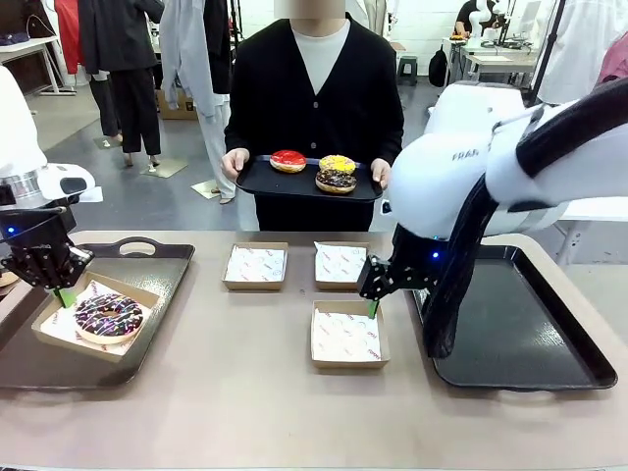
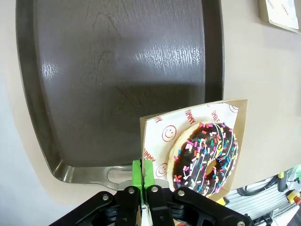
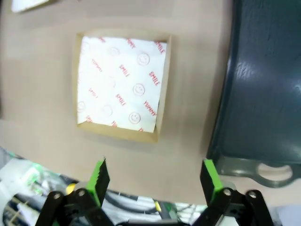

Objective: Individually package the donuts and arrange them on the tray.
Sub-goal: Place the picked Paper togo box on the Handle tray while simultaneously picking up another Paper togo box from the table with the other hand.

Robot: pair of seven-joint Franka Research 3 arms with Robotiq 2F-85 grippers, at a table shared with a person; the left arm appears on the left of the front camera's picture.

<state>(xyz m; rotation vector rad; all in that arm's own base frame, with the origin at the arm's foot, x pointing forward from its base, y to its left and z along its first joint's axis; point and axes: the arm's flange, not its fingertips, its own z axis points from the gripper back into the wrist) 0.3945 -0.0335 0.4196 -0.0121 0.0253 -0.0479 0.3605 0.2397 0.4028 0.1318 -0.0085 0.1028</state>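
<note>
Tan table (image 1: 245, 402), busy room behind. A person at 12 o'clock holds a black serving tray (image 1: 257, 183) with the red donut (image 1: 287, 160), yellow donut (image 1: 338, 163) and dark chocolate donut (image 1: 336, 181). The sprinkled donut (image 1: 94, 312) sits in a paper-lined box (image 1: 139, 295) over the brown tray (image 1: 162, 280) at 9 o'clock.

Left pincer (image 1: 65, 295) is clamped together on that box's rim, at the donut's 10 o'clock. That's one thin edge taking the whole grip. Risks as I read them:
- The box looks tilted, and I can't tell if its base is down on the tray. Let go high and it drops, and the donut can hop out.
- Wrist view puts a box corner past the tray rim. Release there and it may perch on the rim and tip onto the table.
- The pinch may be more on liner than card; can't tell. If the liner slips, the box goes.

Right pincer (image 3: 155, 170) hangs with fingers wide apart, holding nothing, at the 1 o'clock corner of the empty box (image 1: 345, 336), beside the black tray (image 1: 520, 339) at 3 o'clock. The person likely reaches in there to load it, so you risk a hand-to-arm clash if you move early. Left spare box (image 1: 256, 265) and right spare box (image 1: 340, 263) sit mid-table, unfilled.
</note>
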